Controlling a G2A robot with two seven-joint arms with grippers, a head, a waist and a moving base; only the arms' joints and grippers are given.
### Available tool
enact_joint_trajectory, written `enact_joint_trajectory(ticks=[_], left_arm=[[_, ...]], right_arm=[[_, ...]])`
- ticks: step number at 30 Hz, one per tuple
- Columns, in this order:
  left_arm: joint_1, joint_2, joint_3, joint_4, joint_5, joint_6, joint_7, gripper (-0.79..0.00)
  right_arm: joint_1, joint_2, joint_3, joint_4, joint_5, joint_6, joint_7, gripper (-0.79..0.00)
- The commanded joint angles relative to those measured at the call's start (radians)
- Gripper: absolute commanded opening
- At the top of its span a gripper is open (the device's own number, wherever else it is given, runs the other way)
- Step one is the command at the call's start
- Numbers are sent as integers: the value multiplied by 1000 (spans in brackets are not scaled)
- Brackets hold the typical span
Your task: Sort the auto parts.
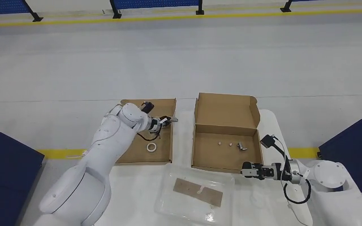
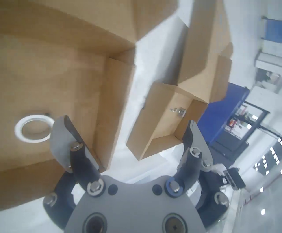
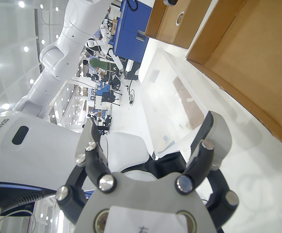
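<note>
A white ring (image 1: 151,147) (image 2: 33,127) lies in the left cardboard box (image 1: 167,152). My left gripper (image 1: 168,120) (image 2: 127,130) hangs open and empty over that box's right side, above the ring. In the right cardboard box (image 1: 223,164) (image 2: 154,123) lie a small metal bracket (image 1: 241,146) (image 2: 179,111) and two tiny parts (image 1: 224,143). My right gripper (image 1: 245,169) (image 3: 152,130) stands open and empty just off the right box's front right corner, well above the table. The white ring (image 3: 180,17) shows far off in the right wrist view.
A clear plastic tray (image 1: 169,198) (image 3: 163,66) with a brown card on its floor (image 1: 198,192) sits at the table's front middle. The white table (image 1: 266,203) has bare room around the right gripper. The right box's lid (image 1: 226,110) stands open at the back.
</note>
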Motion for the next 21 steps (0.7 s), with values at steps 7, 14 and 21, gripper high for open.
enact_joint_trajectory(ticks=[7, 14, 21], left_arm=[[250, 136, -180, -354, -101, -174, -119, 0], [685, 289, -488, -1055, -30, 30, -157, 0], [998, 345, -692, -1421, -46, 95, -193, 0]], right_arm=[[0, 0, 0, 0, 0, 0, 0, 0], [0, 0, 0, 0, 0, 0, 0, 0], [0, 0, 0, 0, 0, 0, 0, 0]])
